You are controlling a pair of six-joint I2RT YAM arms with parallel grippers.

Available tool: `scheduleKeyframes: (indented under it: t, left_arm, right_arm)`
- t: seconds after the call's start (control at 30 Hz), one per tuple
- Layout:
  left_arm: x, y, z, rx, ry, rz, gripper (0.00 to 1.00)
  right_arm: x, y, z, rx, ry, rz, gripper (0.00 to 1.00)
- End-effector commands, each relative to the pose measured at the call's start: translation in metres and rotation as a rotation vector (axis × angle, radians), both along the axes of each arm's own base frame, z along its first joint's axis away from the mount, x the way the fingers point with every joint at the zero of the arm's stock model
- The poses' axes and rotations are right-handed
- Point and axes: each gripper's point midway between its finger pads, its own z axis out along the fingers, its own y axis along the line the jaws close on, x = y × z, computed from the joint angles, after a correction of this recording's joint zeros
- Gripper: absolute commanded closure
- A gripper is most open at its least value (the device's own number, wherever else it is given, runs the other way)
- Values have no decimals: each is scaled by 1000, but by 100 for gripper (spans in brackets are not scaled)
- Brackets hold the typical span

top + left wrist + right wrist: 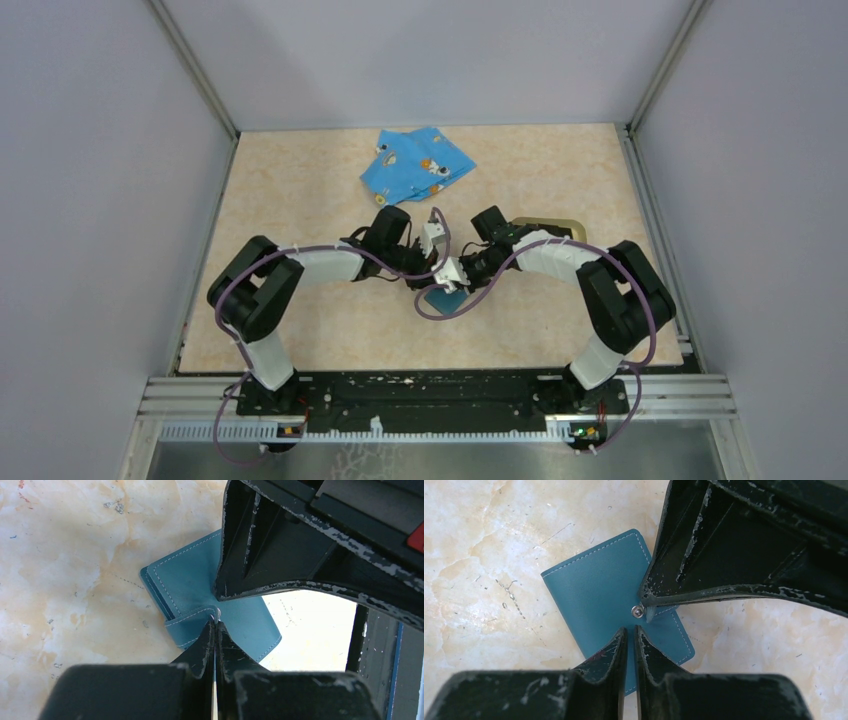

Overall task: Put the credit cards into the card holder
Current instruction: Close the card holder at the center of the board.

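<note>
**Both pincers meet over the teal card holder**

Here we are at mid-desk, and both arms lean in from either side to the same spot. The card holder (589, 590) lies flat on the marbled desk (484, 540), folded, its small metal snap (638, 611) facing up.

The left pincer (216, 622) has its fingers pressed tight together, no gap at all, tips right on the little snap tab. Whether it actually nips that tab I cannot tell.

The right pincer (630, 632) sits just beside it over the near part of the card holder. Its fingers are a sliver apart, with teal leather showing through the slit and nothing between them.

Far back on the desk lies a bright blue cartoon-print cloth (415, 165), well apart from the action. A tan tray (560, 225) peeks out behind the right arm.
</note>
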Motion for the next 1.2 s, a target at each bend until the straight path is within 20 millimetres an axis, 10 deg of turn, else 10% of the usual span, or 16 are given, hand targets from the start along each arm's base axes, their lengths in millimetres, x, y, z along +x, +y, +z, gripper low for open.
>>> scheduleKeyframes:
  t: [0.0,1.17]
  left_arm:
    - [-17,8,-19,62,68,-29,100]
    - [-37,12,-42,138,146,-78,75]
  right_arm:
    - [-1,6,0,-6,8,6,89]
    - [1,10,10,20,12,-22,84]
